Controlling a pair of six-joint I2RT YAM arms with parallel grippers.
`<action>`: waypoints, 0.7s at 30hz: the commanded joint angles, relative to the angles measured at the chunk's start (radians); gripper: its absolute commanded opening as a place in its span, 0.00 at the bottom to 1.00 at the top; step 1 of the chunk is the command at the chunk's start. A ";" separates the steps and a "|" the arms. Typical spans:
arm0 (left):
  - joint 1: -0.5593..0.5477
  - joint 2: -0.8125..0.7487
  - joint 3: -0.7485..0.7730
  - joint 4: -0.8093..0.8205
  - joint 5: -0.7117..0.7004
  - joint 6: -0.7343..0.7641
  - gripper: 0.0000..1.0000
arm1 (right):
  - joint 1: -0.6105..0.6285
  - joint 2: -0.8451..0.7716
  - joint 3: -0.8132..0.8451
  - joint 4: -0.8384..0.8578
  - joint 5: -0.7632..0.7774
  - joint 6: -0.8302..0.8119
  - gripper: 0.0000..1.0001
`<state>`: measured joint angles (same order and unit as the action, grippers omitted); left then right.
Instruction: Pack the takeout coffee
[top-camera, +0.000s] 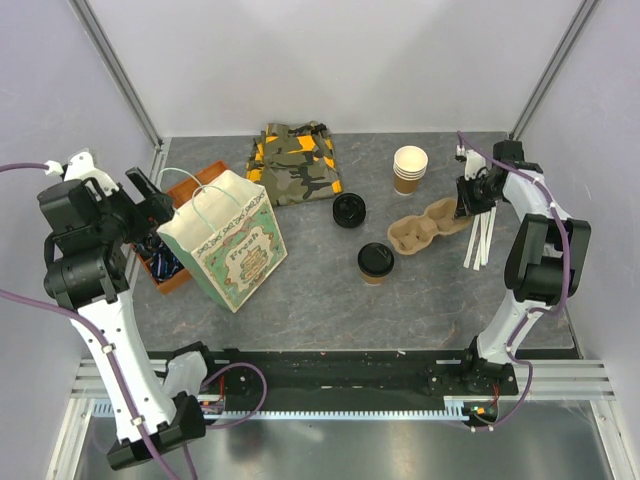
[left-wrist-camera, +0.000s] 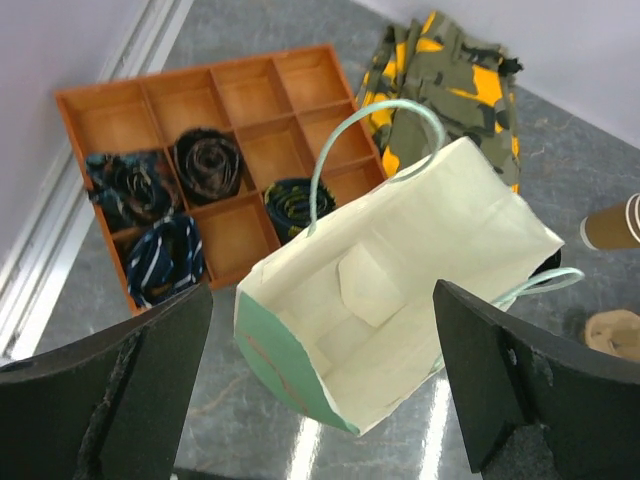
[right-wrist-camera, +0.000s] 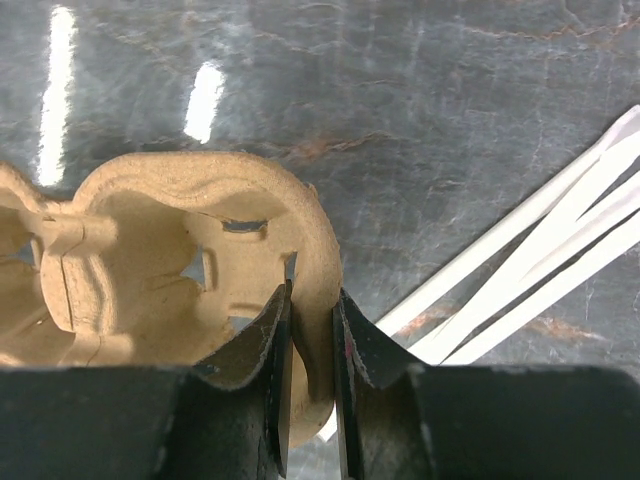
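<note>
The takeout coffee, a small brown cup with a black lid, stands upright on the table's middle. Left of it stands the printed paper bag, its mouth open toward my left wrist camera. My left gripper hangs open at the bag's left, fingers wide on either side of the mouth, touching nothing. My right gripper is shut on the rim of the brown pulp cup carrier, the rim pinched between both fingers. The carrier's cup wells are empty.
An orange compartment tray with rolled dark cloths lies behind the bag. A camouflage cloth lies at the back. A loose black lid, a stack of lidless cups and white straws lie around the carrier.
</note>
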<state>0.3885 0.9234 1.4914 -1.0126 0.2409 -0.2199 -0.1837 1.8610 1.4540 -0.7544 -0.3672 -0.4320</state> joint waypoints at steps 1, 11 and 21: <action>0.073 -0.003 0.001 -0.075 0.124 -0.101 0.99 | 0.006 0.024 -0.026 0.122 0.004 0.018 0.08; 0.156 -0.017 -0.065 -0.113 0.173 -0.200 0.79 | 0.009 0.060 -0.029 0.133 0.016 -0.002 0.11; 0.173 -0.001 -0.201 -0.066 0.221 -0.233 0.73 | 0.009 0.075 -0.020 0.132 0.019 0.003 0.13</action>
<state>0.5518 0.9154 1.3190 -1.1191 0.3828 -0.4072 -0.1768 1.9255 1.4292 -0.6434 -0.3561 -0.4301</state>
